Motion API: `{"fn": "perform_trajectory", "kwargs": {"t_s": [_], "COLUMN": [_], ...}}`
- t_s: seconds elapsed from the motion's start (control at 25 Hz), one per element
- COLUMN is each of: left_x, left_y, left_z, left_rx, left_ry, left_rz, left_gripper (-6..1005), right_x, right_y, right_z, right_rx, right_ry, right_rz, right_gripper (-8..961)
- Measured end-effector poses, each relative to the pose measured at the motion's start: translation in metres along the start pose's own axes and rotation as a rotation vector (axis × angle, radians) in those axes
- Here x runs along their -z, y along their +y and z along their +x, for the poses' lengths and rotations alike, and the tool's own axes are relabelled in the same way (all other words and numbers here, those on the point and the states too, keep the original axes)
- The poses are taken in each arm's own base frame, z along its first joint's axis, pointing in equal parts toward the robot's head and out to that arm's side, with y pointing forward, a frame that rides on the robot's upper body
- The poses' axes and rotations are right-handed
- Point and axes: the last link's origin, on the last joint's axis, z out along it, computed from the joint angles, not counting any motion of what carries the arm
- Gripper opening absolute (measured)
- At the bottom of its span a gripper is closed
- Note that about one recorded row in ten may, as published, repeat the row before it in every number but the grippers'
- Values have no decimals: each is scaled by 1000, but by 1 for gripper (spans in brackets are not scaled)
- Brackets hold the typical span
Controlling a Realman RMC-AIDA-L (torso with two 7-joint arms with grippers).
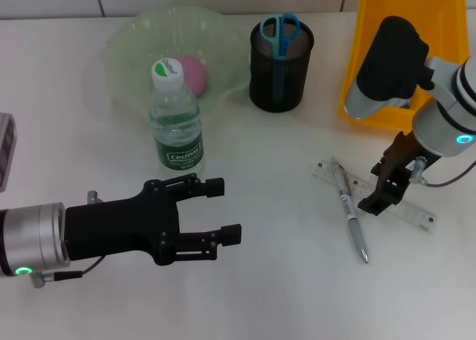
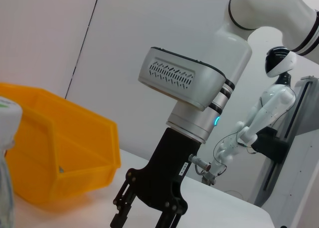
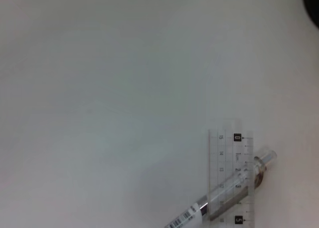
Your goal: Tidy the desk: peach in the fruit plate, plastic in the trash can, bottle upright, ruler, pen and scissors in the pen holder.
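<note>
**Ruler and pen next for the holder**

The right gripper (image 1: 383, 195) is poised over the ruler (image 1: 401, 206), its finger spread not discernible. The pen (image 1: 351, 215) is crossed under the ruler's far end. A clean pinch is needed. The left gripper (image 1: 217, 212) is held spread, idle.
</note>
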Motion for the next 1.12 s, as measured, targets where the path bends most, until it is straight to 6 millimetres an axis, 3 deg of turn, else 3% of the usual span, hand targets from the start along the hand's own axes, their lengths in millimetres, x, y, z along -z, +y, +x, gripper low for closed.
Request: {"fn": "perform_trajectory", "kwargs": {"t_s": [0.36,0.68,1.12], "left_x": [0,0,0], "left_y": [0,1,1], "left_z": [-1,-1,-1], "left_rx": [1,1,2], "left_ry": [2,0,0], "left_rz": [1,-1,0], "left_gripper": [846,846,846], "right_x": [-4,-6,-3], "right_y": [3,4,4], "right_z": [-1,-1,1], "right_rx": [13,12,6], "right_ry": [17,20,3], "right_rz": [5,3,4], "right_gripper": [660,380,383]}}
